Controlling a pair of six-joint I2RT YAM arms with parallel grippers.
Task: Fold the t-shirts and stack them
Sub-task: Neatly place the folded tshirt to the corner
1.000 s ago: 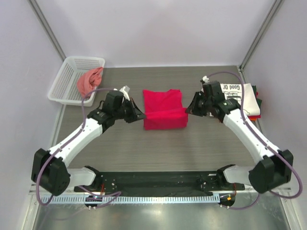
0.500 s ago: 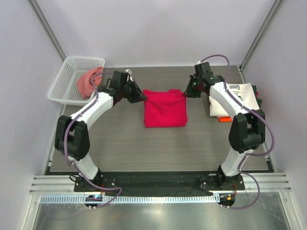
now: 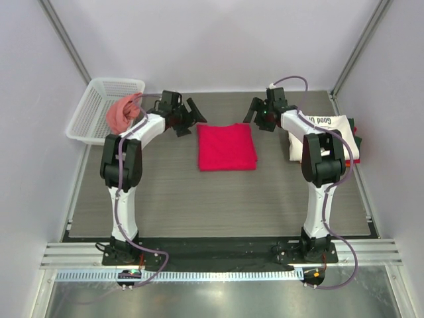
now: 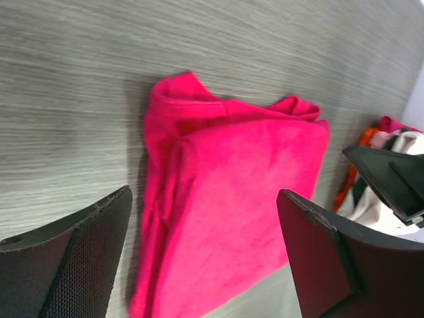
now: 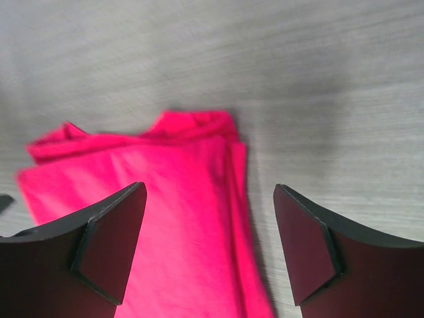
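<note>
The grey bench carries the folded crimson t-shirt at its middle, lying flat as a neat rectangle. To its right sits the stack, topped by the white printed t-shirt. The left claw and right claw flank the crimson shirt's far corners, both spread wide and holding nothing. The cloth looks light, limp and prone to unfolding, so it probably needs pinching through all layers at both far corners, where loose folds poke out.
</note>
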